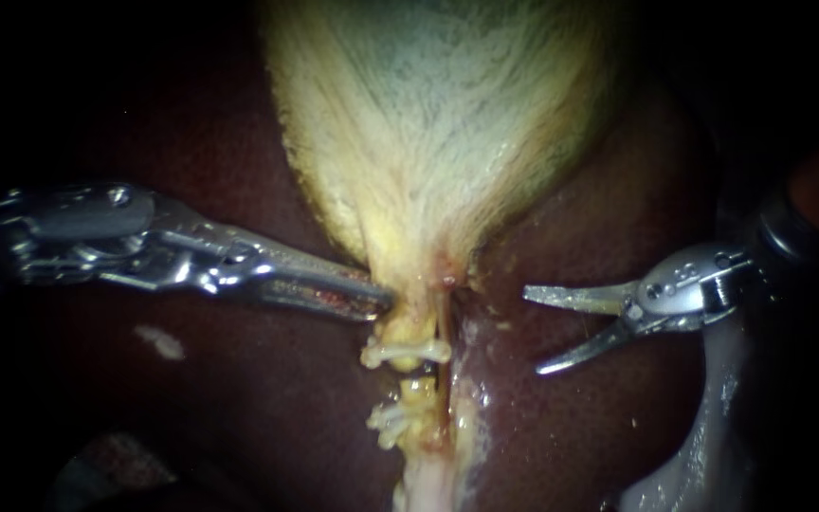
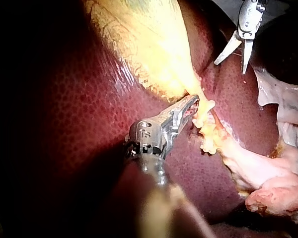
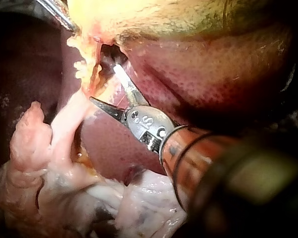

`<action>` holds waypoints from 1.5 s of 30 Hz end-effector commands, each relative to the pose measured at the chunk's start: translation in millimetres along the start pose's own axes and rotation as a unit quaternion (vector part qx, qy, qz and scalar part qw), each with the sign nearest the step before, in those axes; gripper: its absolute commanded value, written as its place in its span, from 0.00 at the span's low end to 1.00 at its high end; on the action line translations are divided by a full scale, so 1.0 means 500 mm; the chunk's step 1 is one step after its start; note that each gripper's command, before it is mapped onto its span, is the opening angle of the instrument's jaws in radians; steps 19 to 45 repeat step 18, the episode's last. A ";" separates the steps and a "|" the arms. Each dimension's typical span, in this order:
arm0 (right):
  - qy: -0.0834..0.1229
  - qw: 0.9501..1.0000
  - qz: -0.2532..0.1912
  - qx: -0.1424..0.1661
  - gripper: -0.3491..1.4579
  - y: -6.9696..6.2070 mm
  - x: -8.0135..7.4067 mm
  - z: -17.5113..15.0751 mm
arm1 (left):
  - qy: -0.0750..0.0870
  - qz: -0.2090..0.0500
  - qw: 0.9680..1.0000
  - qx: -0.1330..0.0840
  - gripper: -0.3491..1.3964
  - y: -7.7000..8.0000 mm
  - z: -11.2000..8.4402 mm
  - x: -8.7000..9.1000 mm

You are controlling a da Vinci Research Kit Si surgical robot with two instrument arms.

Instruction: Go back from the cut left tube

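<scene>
The pale yellow gallbladder narrows to a neck above the tubes. Three white clips cross the left tube, and a gap shows in the tube between the upper one and the lower two. My left instrument comes in from the left with its jaws shut on the edge of the gallbladder's neck; the left wrist view shows the same hold. My right instrument stands to the right of the tubes over the liver with its two blades open, holding nothing. In its own wrist view the open blades lie just short of the tube stump.
Dark red liver surrounds the gallbladder on both sides. A band of pale whitish tissue runs below my right instrument. Loose pink and white tissue lies beside the tubes in the right wrist view.
</scene>
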 end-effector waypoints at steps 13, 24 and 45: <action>0.000 1.000 0.000 0.000 0.98 0.0000 0.0000 -0.0001 | 0.001 -0.001 1.000 0.001 0.00 -0.0001 -0.0005 -0.0003; 0.000 1.000 0.000 0.000 0.98 0.0000 0.0000 -0.0002 | 0.001 -0.001 1.000 0.001 0.00 -0.0003 -0.0005 -0.0004; 0.000 1.000 0.000 0.000 0.98 0.0000 0.0000 -0.0002 | 0.001 -0.001 1.000 0.001 0.00 -0.0003 -0.0005 -0.0004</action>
